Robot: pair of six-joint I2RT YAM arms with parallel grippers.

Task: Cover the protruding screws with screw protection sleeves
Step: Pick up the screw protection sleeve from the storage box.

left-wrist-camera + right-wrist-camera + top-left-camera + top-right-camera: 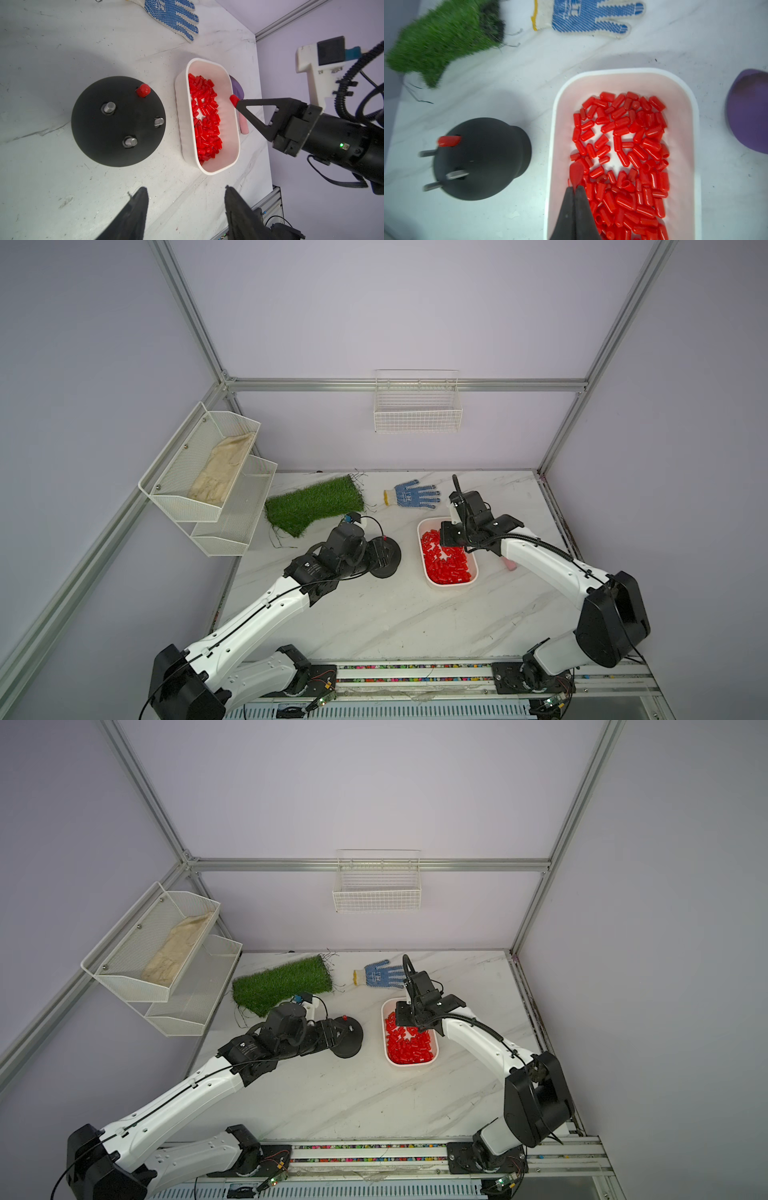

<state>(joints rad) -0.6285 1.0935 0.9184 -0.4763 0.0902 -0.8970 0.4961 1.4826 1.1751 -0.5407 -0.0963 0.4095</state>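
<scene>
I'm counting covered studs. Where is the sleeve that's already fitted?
In the left wrist view, the fitted sleeve stands atop the black dome base, on its side nearest the blue-dotted glove, left of the white tray.

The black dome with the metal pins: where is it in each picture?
Top view: dome mid-table, partly behind the left arm.
Top view: dome likewise.
Left wrist: dome whole, beside the tray.
Right wrist: dome blurred, beside the tray.
Shared landmark: the white tray of red sleeves.
</scene>
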